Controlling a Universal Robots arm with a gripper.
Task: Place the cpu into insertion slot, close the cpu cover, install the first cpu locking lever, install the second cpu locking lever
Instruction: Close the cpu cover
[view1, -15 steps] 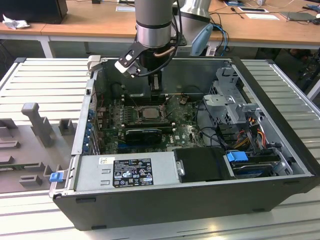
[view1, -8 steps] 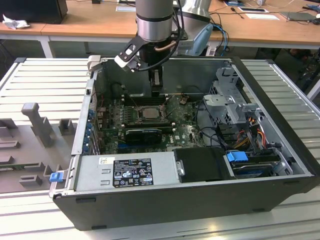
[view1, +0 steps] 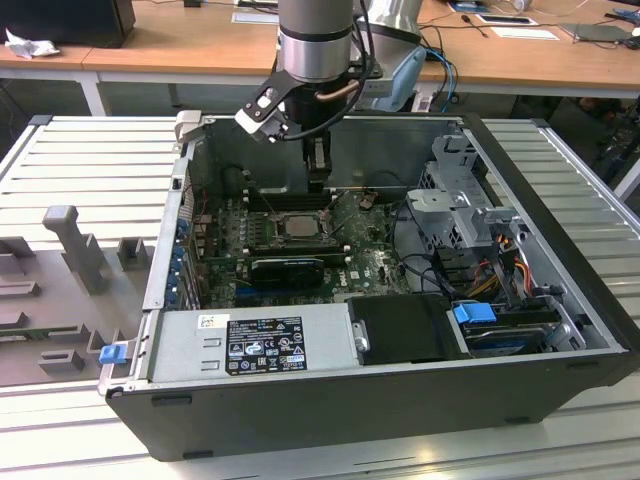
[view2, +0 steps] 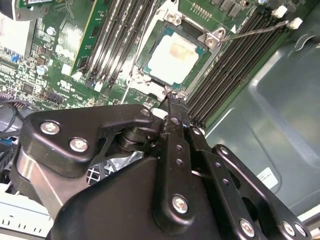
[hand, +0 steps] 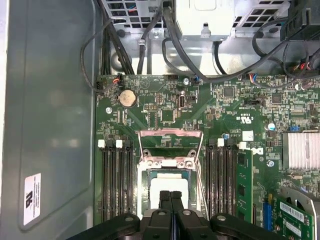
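Note:
The cpu (view2: 172, 56), a pale square chip, lies flat in the insertion slot (view2: 204, 54) on the green motherboard; it also shows in the exterior view (view1: 297, 225) and the first wrist view (hand: 170, 186). The cpu cover (hand: 170, 133), a thin silver frame, appears tilted up from its hinge beyond the chip. A thin wire locking lever (view2: 255, 31) sticks out unlatched beside the socket. My gripper (view2: 169, 97) is shut with nothing between its fingers. It hovers just above the socket's edge, partly over the chip (hand: 170, 196), inside the case (view1: 318, 178).
Long black memory slots (hand: 116, 180) flank the socket on both sides. A finned heatsink (hand: 300, 150), cables (hand: 190, 60), the power supply (view1: 255, 345) and a drive cage (view1: 465, 200) crowd the case. The case walls (view1: 170, 230) rise around the board. Grey fixtures (view1: 70, 250) stand on the table outside.

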